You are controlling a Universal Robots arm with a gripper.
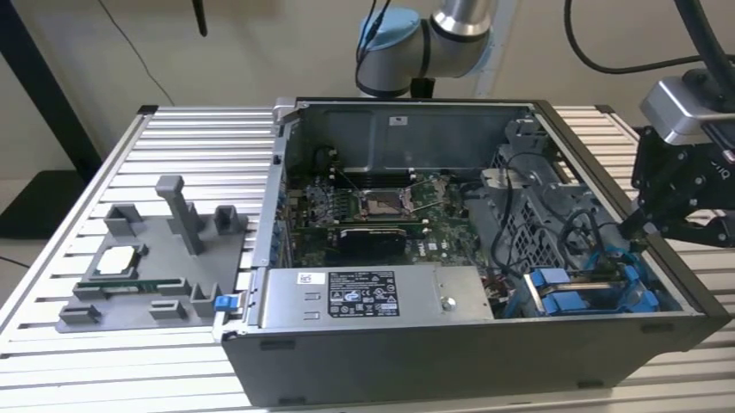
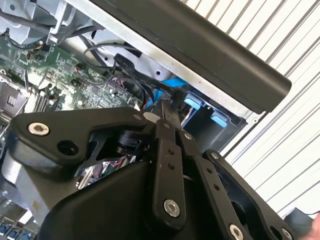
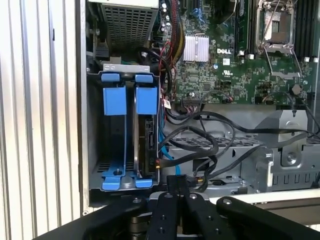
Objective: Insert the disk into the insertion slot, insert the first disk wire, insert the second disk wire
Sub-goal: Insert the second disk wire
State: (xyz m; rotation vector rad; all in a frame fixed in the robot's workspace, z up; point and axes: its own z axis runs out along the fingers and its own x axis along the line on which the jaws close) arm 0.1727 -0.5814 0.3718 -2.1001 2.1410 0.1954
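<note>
The insertion slot [image 3: 125,137] is a grey metal bay with blue rails and tabs in the case's corner, at the exterior view's lower right [image 1: 586,292]. The disk [image 3: 149,142] stands edge-on inside one of its two blue-railed bays, with its dark connector end showing. Loose black wires [image 3: 200,150] and a thin blue cable [image 3: 161,145] lie beside that end. My gripper [image 3: 175,182] hovers over the case wall just above the bay [image 1: 634,231], fingers pressed together. In the second wrist view its tip [image 2: 167,106] sits among a black wire [image 2: 107,50] and blue tabs. I cannot see whether it pinches anything.
The open computer case [image 1: 460,353] lies on a slatted table. Inside are the motherboard [image 1: 379,206], a labelled grey power-supply box [image 1: 367,297] and a perforated grey cage [image 3: 127,25]. A grey fixture [image 1: 150,258] with parts stands at the exterior view's left.
</note>
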